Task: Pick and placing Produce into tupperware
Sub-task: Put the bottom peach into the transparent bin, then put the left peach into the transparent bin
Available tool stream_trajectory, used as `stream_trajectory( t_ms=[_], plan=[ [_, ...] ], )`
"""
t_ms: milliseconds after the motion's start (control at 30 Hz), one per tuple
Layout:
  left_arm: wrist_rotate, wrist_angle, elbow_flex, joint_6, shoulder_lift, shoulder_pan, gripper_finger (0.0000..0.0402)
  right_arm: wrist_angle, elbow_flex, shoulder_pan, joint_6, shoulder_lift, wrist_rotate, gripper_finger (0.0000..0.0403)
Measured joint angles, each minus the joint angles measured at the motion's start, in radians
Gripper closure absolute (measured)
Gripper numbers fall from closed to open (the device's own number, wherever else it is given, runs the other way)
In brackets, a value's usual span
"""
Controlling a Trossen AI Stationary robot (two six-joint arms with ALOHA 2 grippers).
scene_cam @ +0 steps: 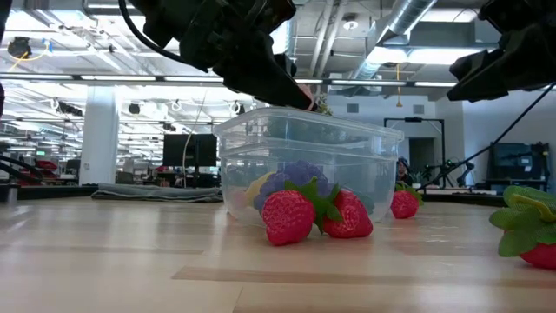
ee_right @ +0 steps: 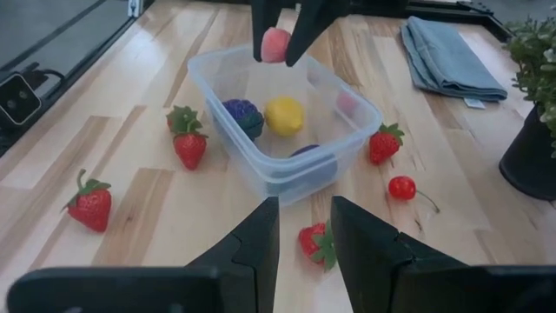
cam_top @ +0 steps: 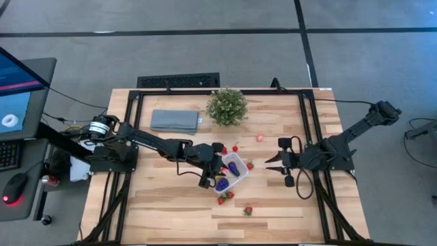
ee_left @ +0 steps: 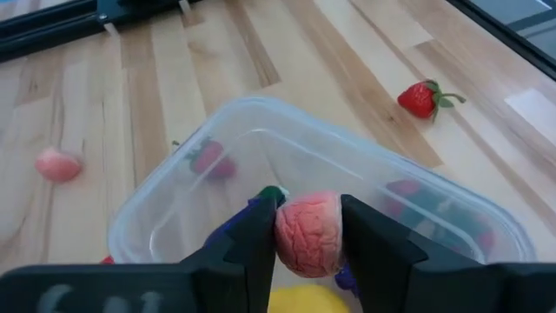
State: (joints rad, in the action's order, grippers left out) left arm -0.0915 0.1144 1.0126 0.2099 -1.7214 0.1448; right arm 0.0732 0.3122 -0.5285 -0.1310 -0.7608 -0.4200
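Observation:
The clear tupperware [cam_top: 239, 176] stands mid-table. In it lie a yellow piece [ee_right: 284, 115] and two dark purple pieces [ee_right: 241, 115]. My left gripper [ee_left: 308, 235] hangs over the box's left end, shut on a small pink round piece [ee_right: 275, 43]. It also shows as the left gripper [cam_top: 220, 167] in the high view. Strawberries lie on the wood around the box [ee_right: 189, 139], [ee_right: 382, 143], [ee_right: 317, 243]. My right gripper [cam_top: 268, 162] waits half open to the right of the box, holding nothing. My left gripper pinches the pink piece by its two opposite sides [ee_left: 287, 239] between its two fingers. The fingers [ee_right: 261, 22] slant down from the table's left. The piece is lifted clear, just above the tupperware's rim [ee_right: 217, 61] and over its inside.
A folded grey-blue cloth [cam_top: 175, 121] and a bushy potted plant [cam_top: 227, 106] stand at the far side. A cherry [ee_right: 401, 187], another pink piece [cam_top: 259, 138] and a strawberry [cam_top: 248, 210] lie loose on the wood. Black frame rails [cam_top: 130, 137] run along the table's sides.

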Motion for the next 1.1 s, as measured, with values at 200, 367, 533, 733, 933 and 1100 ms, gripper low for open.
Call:
stream_trajectory(
  t_ms=[200, 367, 533, 733, 933, 1100],
  plan=[
    [-0.001, 0.008, 0.0, -0.003, 0.0, 0.0, 0.0245, -0.007, 0.0, 0.0, -0.001, -0.007, 0.0, 0.0273],
    [0.0, 0.007, 0.0, 0.008, 0.0, 0.0, 0.0212, -0.006, 0.0, 0.0, -0.001, -0.007, 0.0, 0.0273],
    [0.007, -0.078, -0.001, 0.039, 0.036, -0.008, 0.0198, -0.006, 0.0, -0.001, -0.001, -0.007, 0.0, 0.0273],
    [0.026, -0.245, -0.001, 0.005, 0.11, -0.031, 0.0197, 0.003, 0.0, -0.001, -0.019, -0.007, 0.004, 0.0273],
    [0.06, -0.366, -0.017, -0.036, 0.173, -0.03, 0.0197, 0.005, 0.0, -0.001, -0.02, -0.007, 0.006, 0.0273],
    [0.099, -0.318, -0.14, -0.083, 0.228, -0.03, 0.0204, 0.007, 0.0, -0.001, -0.02, -0.007, 0.012, 0.0273]
  ],
)
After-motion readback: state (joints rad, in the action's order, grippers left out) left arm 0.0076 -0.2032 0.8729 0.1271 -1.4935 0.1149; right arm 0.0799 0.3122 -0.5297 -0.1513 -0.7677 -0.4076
